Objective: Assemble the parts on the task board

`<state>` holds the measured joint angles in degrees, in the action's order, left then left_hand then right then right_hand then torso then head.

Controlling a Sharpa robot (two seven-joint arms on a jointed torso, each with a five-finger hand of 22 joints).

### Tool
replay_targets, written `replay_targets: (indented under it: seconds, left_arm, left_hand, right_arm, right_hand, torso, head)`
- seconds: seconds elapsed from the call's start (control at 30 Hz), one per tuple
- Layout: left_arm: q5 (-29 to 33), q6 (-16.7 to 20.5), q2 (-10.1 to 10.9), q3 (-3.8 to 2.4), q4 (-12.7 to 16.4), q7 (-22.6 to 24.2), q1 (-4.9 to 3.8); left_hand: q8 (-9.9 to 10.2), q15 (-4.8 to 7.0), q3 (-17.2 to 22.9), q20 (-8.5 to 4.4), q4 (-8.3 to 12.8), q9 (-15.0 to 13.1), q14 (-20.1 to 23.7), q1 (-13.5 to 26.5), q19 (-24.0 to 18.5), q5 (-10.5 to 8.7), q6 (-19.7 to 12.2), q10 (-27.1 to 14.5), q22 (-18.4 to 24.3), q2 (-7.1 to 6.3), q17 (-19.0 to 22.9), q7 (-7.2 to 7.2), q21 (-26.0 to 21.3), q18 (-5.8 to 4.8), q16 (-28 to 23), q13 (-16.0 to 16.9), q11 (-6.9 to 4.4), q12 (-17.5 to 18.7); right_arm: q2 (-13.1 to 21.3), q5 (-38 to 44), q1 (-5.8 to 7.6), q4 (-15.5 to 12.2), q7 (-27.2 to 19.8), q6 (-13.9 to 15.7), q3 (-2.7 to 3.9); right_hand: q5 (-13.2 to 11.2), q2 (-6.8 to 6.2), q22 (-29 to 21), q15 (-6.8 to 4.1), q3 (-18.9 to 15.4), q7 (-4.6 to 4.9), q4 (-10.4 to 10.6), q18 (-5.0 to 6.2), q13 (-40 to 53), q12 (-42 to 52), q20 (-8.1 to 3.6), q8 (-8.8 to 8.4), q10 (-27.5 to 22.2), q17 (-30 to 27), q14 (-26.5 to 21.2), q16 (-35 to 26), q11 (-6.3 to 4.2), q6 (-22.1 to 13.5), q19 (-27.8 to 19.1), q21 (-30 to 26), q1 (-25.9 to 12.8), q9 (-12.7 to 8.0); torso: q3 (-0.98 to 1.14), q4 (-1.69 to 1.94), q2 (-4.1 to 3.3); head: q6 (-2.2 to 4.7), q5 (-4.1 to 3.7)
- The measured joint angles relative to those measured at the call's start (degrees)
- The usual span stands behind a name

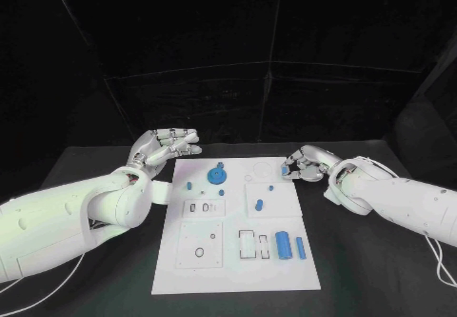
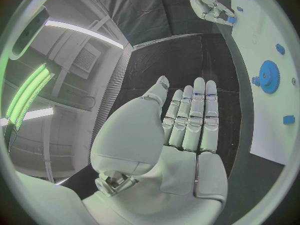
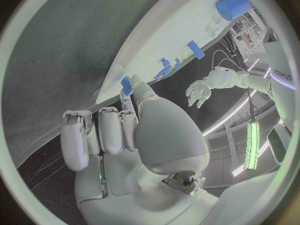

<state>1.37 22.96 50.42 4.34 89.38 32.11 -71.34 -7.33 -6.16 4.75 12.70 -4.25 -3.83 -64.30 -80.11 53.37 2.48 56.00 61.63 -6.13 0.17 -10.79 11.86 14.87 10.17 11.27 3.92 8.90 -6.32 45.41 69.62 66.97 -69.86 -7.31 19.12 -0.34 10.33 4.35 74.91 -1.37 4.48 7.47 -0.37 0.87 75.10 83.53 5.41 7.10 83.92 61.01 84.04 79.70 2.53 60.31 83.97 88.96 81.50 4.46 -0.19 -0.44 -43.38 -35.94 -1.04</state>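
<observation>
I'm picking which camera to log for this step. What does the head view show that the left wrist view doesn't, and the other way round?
Head view alone: the near end of the task board, with a blue cylinder and a slimmer blue pin lying on it, and a blue peg mid-board.

Left wrist view alone: the left hand seen from behind, fingers straight and side by side, holding nothing.

Both: the blue gear on the board, and the right hand pinching a small blue part at the board's edge.

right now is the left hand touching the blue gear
Apart. Head view: the left hand hovers open beyond the task board's far left corner, black table between it and the blue gear.
</observation>
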Motion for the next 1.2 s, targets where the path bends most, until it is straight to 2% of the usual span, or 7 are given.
replay_targets:
  seconds: [0.1,0.33,0.47,0.63,0.83,1.03,1.2]
  left_arm:
    - [0.0,0.0,0.1,0.00,0.1,0.0,0.00]
    - [0.0,0.0,0.3,0.00,0.3,0.0,0.00]
    - [0.0,0.0,0.5,0.00,0.5,0.0,0.00]
    - [0.0,0.0,0.5,0.00,0.5,0.0,-0.02]
    - [0.0,0.0,0.2,0.00,0.1,-0.1,-0.04]
    - [0.0,0.0,-0.1,0.00,0.0,-0.1,-0.04]
    - [0.0,0.0,-0.2,0.00,0.0,-0.1,-0.04]
  left_hand:
    - [0.0,0.00,0.0,0.00,0.0,0.0,0.0,0.0,0.0,0.00,0.0,0.0,0.0,0.00,0.0,0.00,0.0,0.00,0.0,0.0,0.00,0.0]
    - [0.0,0.00,0.0,0.00,0.0,0.0,0.0,0.0,0.0,0.00,0.0,0.0,0.0,0.00,0.0,0.00,0.0,0.00,0.0,0.0,0.00,0.0]
    - [0.0,0.00,0.2,0.00,0.2,0.0,0.0,-0.3,0.0,0.00,0.0,0.0,0.0,0.27,-0.1,0.00,0.0,0.00,0.0,0.0,0.00,0.0]
    - [0.0,0.00,0.2,0.00,0.2,0.0,0.0,-0.3,0.0,0.00,0.0,0.0,0.0,0.26,-0.1,0.00,-0.2,0.00,0.0,0.0,0.00,0.0]
    - [0.0,0.00,0.2,0.00,0.2,0.0,0.0,-0.3,0.0,0.00,0.0,0.0,0.0,0.26,-0.1,0.00,-0.2,0.00,0.0,0.0,0.00,0.0]
    - [0.0,0.00,0.2,0.00,0.2,0.0,0.0,-0.3,0.0,0.00,0.0,0.0,0.0,0.26,-0.1,0.00,-0.2,0.00,0.0,0.0,0.00,0.0]
    - [0.0,0.00,0.2,0.00,0.2,0.0,0.0,-0.3,0.0,0.00,0.0,0.0,0.0,0.26,-0.1,0.00,-0.2,0.00,0.0,0.0,0.00,0.0]
  right_arm:
    - [0.6,-0.3,0.00,-1.4,0.4,1.4,0.00]
    - [2.5,-0.6,0.01,-8.6,2.9,3.8,0.04]
    - [3.0,0.1,0.06,-14.6,6.6,5.1,0.06]
    - [1.4,2.0,0.15,-19.1,11.9,6.1,0.09]
    - [-3.7,4.8,0.16,-20.3,17.9,6.4,0.09]
    - [-8.4,7.0,0.15,-18.9,21.6,5.8,0.04]
    - [-11.4,8.7,0.04,-17.8,23.3,4.8,-0.02]
  right_hand:
    - [0.4,0.15,0.0,0.00,0.5,0.00,-0.1,0.00,0.0,0.0,-0.11,0.00,0.0,0.0,0.0,0.0,0.01,0.0,-0.1,0.0,-0.1,0.0]
    - [0.4,0.29,0.0,0.00,1.1,-0.03,-0.3,0.00,0.0,0.0,-0.31,-0.02,0.0,-0.2,0.0,-0.1,0.01,0.0,0.1,0.0,-0.3,0.0]
    - [2.1,0.56,0.0,0.01,2.0,-0.06,-0.6,0.00,-0.1,0.0,-0.31,-0.36,0.0,-0.3,0.0,-0.2,0.01,-0.1,0.1,0.0,-0.6,0.0]
    - [2.7,0.67,0.0,0.01,2.2,-0.14,-0.8,0.00,-0.1,0.0,-0.31,-0.67,0.0,-0.3,0.0,-0.2,0.01,-0.2,0.1,0.0,-0.7,0.0]
    - [2.7,0.66,0.0,0.01,2.5,-0.17,-1.1,0.00,-0.1,0.0,-0.30,-0.78,0.0,-0.3,0.0,-0.2,0.02,-0.2,0.1,0.0,-0.7,0.0]
    - [2.2,0.47,0.0,0.02,2.7,-0.11,-1.2,0.00,-0.1,0.0,-0.30,-0.74,0.0,-0.3,0.0,-0.2,0.02,-0.1,0.1,0.0,-1.2,0.0]
    - [1.9,0.33,0.0,0.02,2.7,-0.10,-1.2,0.00,-0.1,0.0,-0.30,-0.73,0.0,-0.3,0.0,-0.2,0.02,-0.1,0.1,0.0,-1.3,0.0]
  torso:
    - [-0.01,0.00,0.03]
    - [-0.07,0.00,0.10]
    - [-0.15,0.08,0.16]
    - [-0.32,0.19,0.26]
    - [-0.45,0.29,0.31]
    - [-0.49,0.35,0.29]
    - [-0.43,0.31,0.26]
  head:
    - [0.05,0.04]
    - [0.30,0.17]
    - [0.39,0.19]
    - [0.30,0.57]
    - [-0.08,1.40]
    - [-0.43,2.10]
    - [-0.86,2.88]
